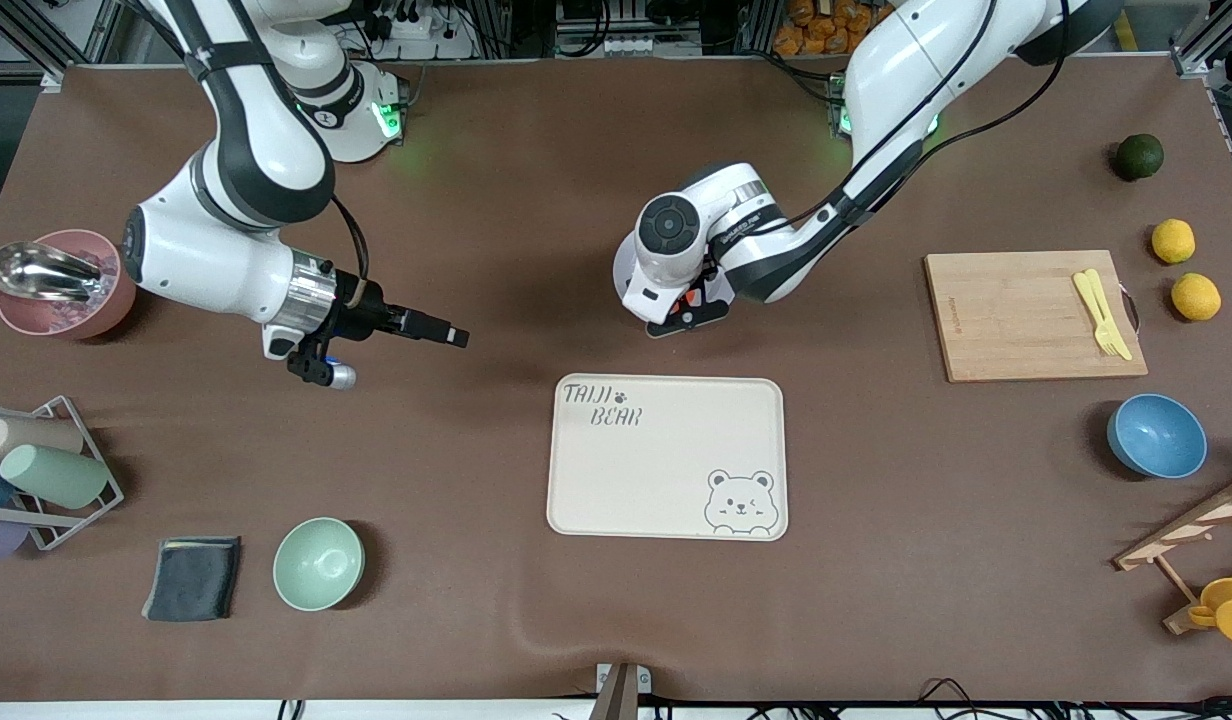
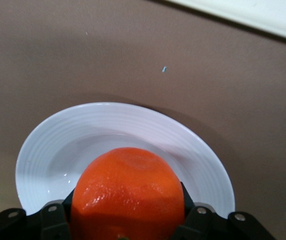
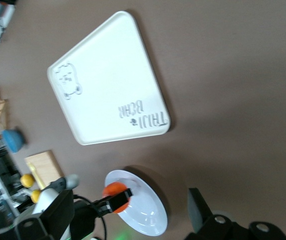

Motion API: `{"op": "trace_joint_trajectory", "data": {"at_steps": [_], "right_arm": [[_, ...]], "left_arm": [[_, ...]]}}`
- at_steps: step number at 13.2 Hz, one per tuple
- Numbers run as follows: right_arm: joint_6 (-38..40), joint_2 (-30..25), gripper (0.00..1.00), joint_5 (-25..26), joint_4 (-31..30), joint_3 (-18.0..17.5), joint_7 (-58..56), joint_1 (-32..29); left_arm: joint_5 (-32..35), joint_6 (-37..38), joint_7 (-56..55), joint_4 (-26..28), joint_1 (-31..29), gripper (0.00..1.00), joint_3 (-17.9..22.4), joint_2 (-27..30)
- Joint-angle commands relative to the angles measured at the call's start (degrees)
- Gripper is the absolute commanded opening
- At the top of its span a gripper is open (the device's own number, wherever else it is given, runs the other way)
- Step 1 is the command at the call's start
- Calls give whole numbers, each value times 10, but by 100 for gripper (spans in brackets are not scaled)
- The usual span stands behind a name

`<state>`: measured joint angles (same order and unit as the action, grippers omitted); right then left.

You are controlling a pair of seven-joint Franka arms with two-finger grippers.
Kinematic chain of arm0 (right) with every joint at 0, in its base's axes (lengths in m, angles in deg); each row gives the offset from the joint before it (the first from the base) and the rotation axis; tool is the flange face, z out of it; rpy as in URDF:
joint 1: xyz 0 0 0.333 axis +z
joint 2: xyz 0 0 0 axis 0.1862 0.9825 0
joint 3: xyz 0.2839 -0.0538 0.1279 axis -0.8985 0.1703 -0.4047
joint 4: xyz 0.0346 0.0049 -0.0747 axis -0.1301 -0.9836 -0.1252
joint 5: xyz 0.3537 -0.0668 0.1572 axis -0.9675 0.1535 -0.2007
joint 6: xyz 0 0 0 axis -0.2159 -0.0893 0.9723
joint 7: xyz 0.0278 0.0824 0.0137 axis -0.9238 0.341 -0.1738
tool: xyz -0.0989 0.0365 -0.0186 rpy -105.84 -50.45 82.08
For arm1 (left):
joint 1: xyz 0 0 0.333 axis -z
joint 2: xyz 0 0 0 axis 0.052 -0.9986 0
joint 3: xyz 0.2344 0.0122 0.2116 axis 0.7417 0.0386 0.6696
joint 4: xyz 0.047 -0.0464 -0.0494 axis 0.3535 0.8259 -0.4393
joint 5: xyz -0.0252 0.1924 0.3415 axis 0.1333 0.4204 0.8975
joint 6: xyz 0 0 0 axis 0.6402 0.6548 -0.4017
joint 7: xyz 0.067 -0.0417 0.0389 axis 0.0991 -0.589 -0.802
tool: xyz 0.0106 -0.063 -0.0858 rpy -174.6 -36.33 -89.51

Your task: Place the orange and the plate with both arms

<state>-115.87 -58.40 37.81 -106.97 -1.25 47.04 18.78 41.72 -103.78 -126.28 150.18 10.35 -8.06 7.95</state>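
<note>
The orange [image 2: 127, 192] is clamped between the fingers of my left gripper [image 1: 688, 312], just over the white plate [image 2: 117, 125]. In the front view the plate [image 1: 624, 278] lies mid-table, mostly hidden under the left wrist, and only a sliver of the orange [image 1: 688, 298] shows. The right wrist view shows the orange [image 3: 113, 191] over the plate [image 3: 145, 212]. My right gripper [image 1: 446, 333] is open and empty, hovering over bare table toward the right arm's end, pointing at the plate.
A cream bear tray [image 1: 666, 457] lies nearer the front camera than the plate. Toward the left arm's end are a cutting board [image 1: 1031, 315], two lemons [image 1: 1173, 241], a green fruit [image 1: 1139, 156] and a blue bowl [image 1: 1156, 436]. A green bowl [image 1: 318, 563], cloth [image 1: 192, 577], cup rack [image 1: 46, 475] and pink bowl [image 1: 66, 285] sit toward the right arm's end.
</note>
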Motion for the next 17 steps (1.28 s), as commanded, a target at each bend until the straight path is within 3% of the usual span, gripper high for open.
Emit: {"op": "trace_joint_trajectory", "data": {"at_steps": [1, 4, 5, 6, 7, 10, 12, 16, 17], "right_arm": [[-25, -27, 100, -118, -75, 1, -126, 1], [-25, -24, 100, -179, -101, 1, -181, 3], [-24, -21, 100, -189, -103, 1, -191, 3], [-24, -18, 100, -191, -109, 1, -205, 3], [-24, -16, 100, -199, -115, 1, -216, 4], [-28, -5, 100, -261, -137, 1, -273, 30], [-37, -1, 100, -345, -163, 2, -354, 57], [-98, 31, 100, -458, -172, 1, -421, 137], [-113, 43, 95, -512, -170, 2, -449, 162]], "left_arm": [[18, 4, -18, -16, 28, 2, 18, -11], [15, -9, -21, -18, 71, 4, 58, -12], [14, -9, -21, -19, 74, 18, 63, -12], [13, -9, -22, -18, 73, 50, 63, -11], [13, -9, -21, -19, 73, 99, 63, -9], [8, -1, -22, -25, 69, 100, 61, 11], [-7, 26, -18, -38, 62, 100, 59, 47], [-18, 121, 0, -147, 34, 100, 59, 57], [-18, 134, 17, -164, 18, 100, 58, 60]]}}
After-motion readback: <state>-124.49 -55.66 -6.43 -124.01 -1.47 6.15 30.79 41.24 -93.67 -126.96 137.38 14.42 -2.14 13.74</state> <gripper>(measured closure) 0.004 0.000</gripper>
